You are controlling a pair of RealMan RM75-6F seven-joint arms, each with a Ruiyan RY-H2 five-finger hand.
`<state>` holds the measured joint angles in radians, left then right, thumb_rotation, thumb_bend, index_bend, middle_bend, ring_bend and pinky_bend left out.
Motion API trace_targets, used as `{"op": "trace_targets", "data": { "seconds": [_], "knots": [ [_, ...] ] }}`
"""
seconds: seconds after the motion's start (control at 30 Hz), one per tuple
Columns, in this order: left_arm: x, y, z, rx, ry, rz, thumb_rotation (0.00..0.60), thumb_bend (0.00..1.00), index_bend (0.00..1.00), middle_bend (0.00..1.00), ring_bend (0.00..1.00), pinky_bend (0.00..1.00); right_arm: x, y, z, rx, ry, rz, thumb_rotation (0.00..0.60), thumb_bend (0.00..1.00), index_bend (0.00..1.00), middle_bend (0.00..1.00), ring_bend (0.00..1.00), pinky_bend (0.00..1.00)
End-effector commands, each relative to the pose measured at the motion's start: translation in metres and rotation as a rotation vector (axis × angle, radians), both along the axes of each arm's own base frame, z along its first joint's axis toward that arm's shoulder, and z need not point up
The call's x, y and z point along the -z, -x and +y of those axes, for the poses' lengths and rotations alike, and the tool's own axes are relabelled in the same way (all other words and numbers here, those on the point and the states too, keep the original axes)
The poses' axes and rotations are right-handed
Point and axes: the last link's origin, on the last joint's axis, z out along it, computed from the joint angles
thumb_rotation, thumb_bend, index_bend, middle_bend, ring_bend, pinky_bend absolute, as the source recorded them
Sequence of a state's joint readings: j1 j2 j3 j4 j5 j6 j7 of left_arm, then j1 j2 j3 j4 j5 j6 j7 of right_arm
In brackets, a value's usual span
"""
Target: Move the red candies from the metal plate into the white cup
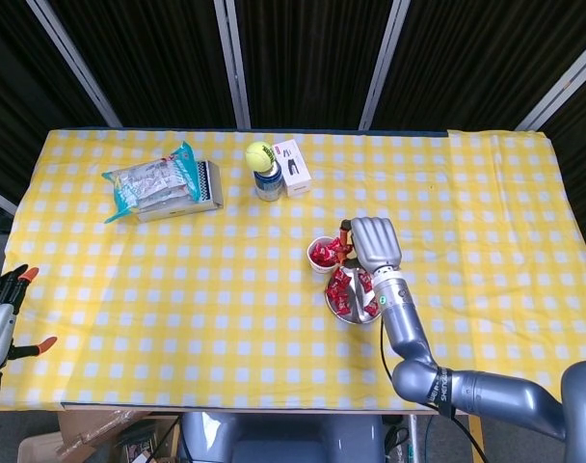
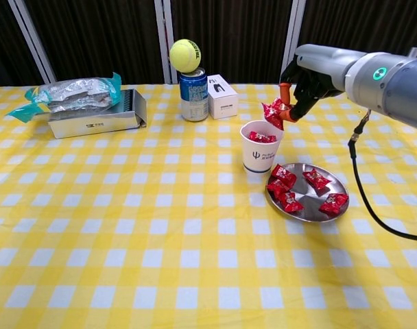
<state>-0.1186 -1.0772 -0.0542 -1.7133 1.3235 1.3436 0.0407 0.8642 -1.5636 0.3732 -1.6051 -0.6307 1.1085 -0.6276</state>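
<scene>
**Candy held above the cup rim**

Fingertips [image 2: 285, 103] first: orange-tipped, pinched tight on 1 red candy [image 2: 271, 113], crinkled wrapper dangling just over the far-right rim of the white cup [image 2: 260, 146]. That is the right hand [image 2: 302, 77], curled in on its catch, raised off the table. In the head view the candy shows too, at the fingertips by the cup's right rim.

Room to move: open checked cloth [image 2: 160, 233] lies in front and to the left of the cup; the metal plate [image 2: 326, 201] sits just beside the cup on its right. Behind stand a blue can [image 2: 193, 94] topped by a tennis ball [image 2: 184, 55] and a white box [image 2: 221, 96], well apart from the hand.

The cup already has red candy showing inside. On the plate, 4 or so more red candies [image 2: 284, 187], shiny, twisted ends.

Left hand [image 1: 0, 313]: cut off at the head view's left edge, off the table; fingers apart, holding nothing visible.
</scene>
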Motion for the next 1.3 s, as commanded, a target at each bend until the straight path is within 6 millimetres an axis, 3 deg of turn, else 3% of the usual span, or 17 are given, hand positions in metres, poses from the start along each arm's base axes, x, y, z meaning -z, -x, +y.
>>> {"op": "trace_targets", "data": {
  "seconds": [0.03, 0.4, 0.6, 0.83, 1.3],
  "knots": [
    [0.000, 0.001, 0.000, -0.005, 0.002, -0.002, 0.600, 0.05, 0.00, 0.00, 0.00, 0.00, 0.011, 0.002, -0.004, 0.012, -0.023, 0.004, 0.600, 0.63, 0.67, 0.88, 0.91, 1.00],
    [-0.001, 0.001, 0.001, -0.013, 0.004, -0.007, 0.600, 0.05, 0.00, 0.00, 0.00, 0.00, 0.033, 0.010, -0.006, 0.033, -0.060, 0.013, 0.600, 0.63, 0.67, 0.88, 0.91, 1.00],
    [-0.001, 0.001, 0.001, -0.017, 0.006, -0.012, 0.600, 0.05, 0.00, 0.00, 0.00, 0.00, 0.038, 0.008, -0.009, 0.030, -0.055, 0.015, 0.600, 0.63, 0.51, 0.88, 0.91, 1.00],
    [-0.001, 0.001, 0.001, -0.016, 0.006, -0.013, 0.600, 0.05, 0.00, 0.00, 0.00, 0.00, 0.037, 0.003, -0.007, 0.015, -0.044, 0.008, 0.600, 0.52, 0.36, 0.88, 0.91, 1.00],
    [-0.001, 0.001, 0.000, -0.009, 0.002, -0.009, 0.600, 0.05, 0.00, 0.00, 0.00, 0.00, 0.026, 0.003, 0.005, 0.009, -0.029, 0.008, 0.600, 0.52, 0.36, 0.88, 0.91, 1.00]
  ]
}}
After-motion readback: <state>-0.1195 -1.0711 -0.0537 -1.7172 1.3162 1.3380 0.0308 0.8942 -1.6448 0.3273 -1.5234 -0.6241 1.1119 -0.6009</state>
